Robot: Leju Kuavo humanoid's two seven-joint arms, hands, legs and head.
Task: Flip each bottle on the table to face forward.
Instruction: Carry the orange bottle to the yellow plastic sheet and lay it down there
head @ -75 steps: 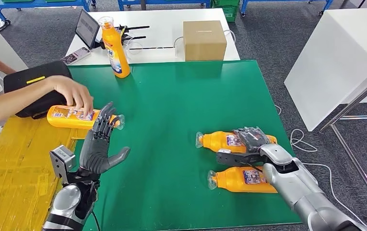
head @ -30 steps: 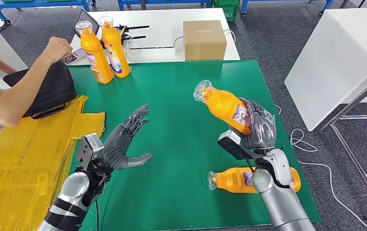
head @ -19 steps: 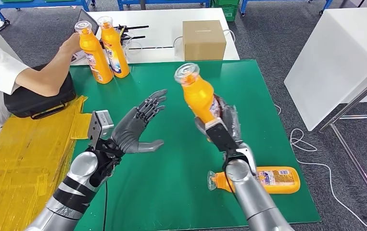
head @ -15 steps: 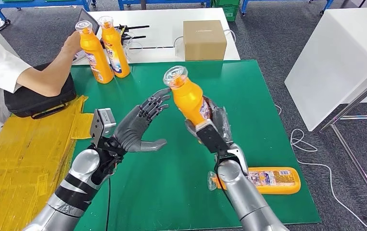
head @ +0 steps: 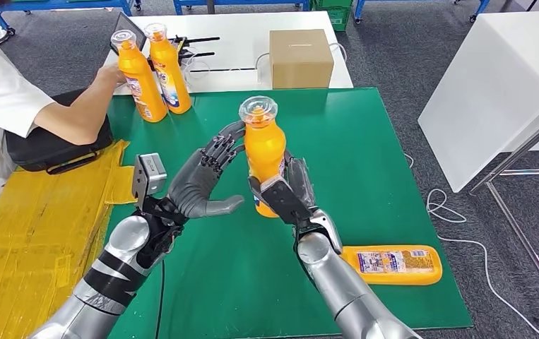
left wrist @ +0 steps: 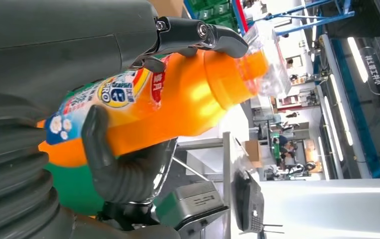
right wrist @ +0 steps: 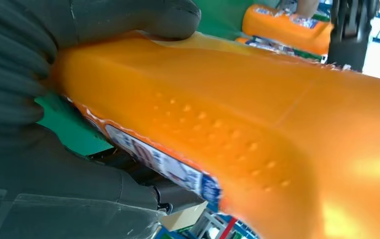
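Observation:
My right hand (head: 287,194) grips an orange bottle (head: 264,152) low on its body and holds it upright above the green mat (head: 365,155), clear cap up. The left wrist view shows its label side (left wrist: 178,99); the right wrist view shows its plain dimpled side (right wrist: 257,124). My left hand (head: 199,180) stands beside the bottle with fingers spread, its fingertips (left wrist: 217,37) touching the bottle's shoulder. A second orange bottle (head: 393,264) lies on its side on the mat at the near right, label up. Two more bottles (head: 134,74) (head: 166,67) stand upright at the far left corner.
A person (head: 12,106) sits at the left, one hand by the standing bottles. A black bag (head: 47,152) and a yellow sheet (head: 33,233) lie left of the mat. A cardboard box (head: 300,58) sits on the white table behind.
My right hand lifted one lying bottle off the mat, carried it left and stood it upright. My left hand rose to meet it. The person stood a second bottle at the far left.

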